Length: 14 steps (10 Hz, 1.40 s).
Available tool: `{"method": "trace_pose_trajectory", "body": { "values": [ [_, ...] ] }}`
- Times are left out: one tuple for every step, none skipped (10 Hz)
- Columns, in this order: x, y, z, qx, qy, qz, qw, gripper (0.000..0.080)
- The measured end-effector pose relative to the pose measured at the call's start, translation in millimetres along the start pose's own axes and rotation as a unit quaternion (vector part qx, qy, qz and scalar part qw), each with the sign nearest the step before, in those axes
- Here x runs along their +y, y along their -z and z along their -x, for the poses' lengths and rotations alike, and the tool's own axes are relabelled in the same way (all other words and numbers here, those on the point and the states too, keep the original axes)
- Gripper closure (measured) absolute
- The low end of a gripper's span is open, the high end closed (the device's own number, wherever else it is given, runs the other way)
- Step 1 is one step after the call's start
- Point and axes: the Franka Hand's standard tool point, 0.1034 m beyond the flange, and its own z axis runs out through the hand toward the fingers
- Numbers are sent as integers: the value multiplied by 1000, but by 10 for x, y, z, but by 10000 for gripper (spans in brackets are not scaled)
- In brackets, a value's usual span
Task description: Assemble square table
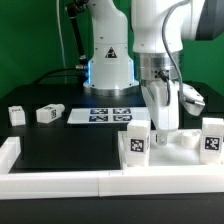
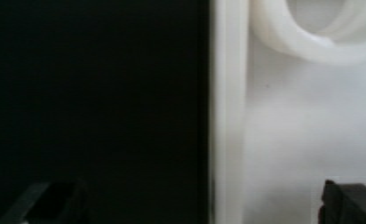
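The square table's white top (image 1: 178,153) lies at the front on the exterior view's right, against the front border bar. Two tagged white legs (image 1: 137,142) (image 1: 212,140) stand upright at its near corners. Two more tagged legs (image 1: 17,114) (image 1: 50,113) lie loose on the black table at the left. My gripper (image 1: 163,126) hangs over the top between the two standing legs. In the wrist view my gripper (image 2: 194,205) is open, its dark fingertips (image 2: 38,202) spread either side of the top's edge (image 2: 286,120), with a round socket (image 2: 331,30) further along. Nothing is held.
The marker board (image 1: 105,115) lies flat in front of the arm's base. Long white border bars run along the front (image 1: 60,181) and the left side (image 1: 9,155) of the black table.
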Motion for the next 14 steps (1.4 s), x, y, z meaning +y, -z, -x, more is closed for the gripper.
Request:
{"method": "trace_pose_trajectory", "body": {
  "values": [
    [1,-26,5,3,3,-2,1000,150],
    [7,-30,27,2,3,1,1000,150],
    [9,-33,23,2,4,1,1000,150],
    [14,-40,23,2,4,1,1000,262],
    [16,-43,22,3,4,2,1000,410],
    [17,-46,21,3,4,2,1000,410],
    [18,-48,20,3,4,2,1000,600],
    [19,-50,19,3,4,2,1000,600],
    [4,-42,12,4,4,-1,1000,745],
    [1,-41,11,4,4,-2,1000,748],
    [1,-41,11,4,4,-2,1000,748],
    [1,-41,10,4,4,-2,1000,748],
    [0,-40,10,4,4,-2,1000,748],
    [0,-40,10,4,4,-2,1000,748]
  ]
}}
